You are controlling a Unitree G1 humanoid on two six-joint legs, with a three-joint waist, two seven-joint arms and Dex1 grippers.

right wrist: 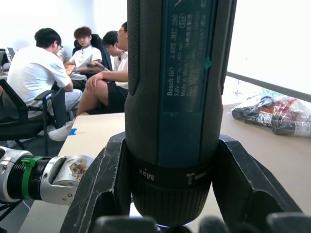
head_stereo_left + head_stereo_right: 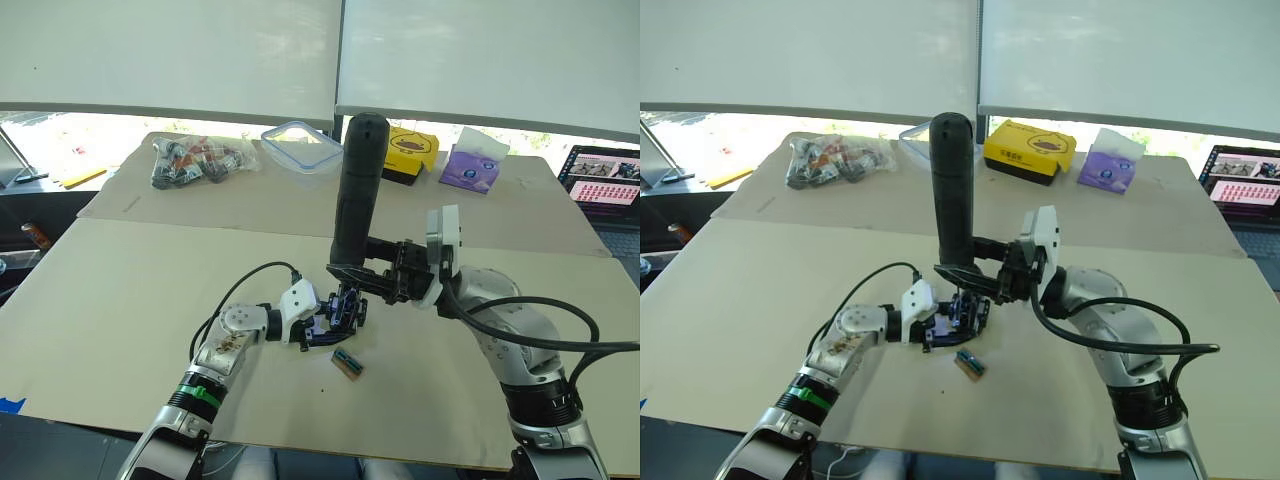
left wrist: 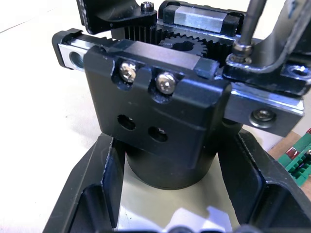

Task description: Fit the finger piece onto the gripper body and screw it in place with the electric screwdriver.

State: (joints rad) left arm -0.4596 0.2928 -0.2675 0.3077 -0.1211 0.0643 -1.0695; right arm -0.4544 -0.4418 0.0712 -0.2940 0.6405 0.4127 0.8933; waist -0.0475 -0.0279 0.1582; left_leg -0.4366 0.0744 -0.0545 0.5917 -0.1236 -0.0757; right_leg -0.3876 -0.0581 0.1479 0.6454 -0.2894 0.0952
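Both arms are silver-grey metal with white housings near the wrists and black cables looping alongside. The left tool (image 2: 335, 322) and right tool (image 2: 352, 272) have black fingers. A green band rings the left forearm.

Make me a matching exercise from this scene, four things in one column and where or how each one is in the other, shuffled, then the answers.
Things
1. electric screwdriver
2. gripper body
3. green-and-brown block
4. yellow box

Places or states
A. lying loose on the table beside the left gripper
B. at the table's far edge
C. upright in the right gripper
D. between the left gripper's fingers

Pairs: 1-C, 2-D, 3-A, 4-B
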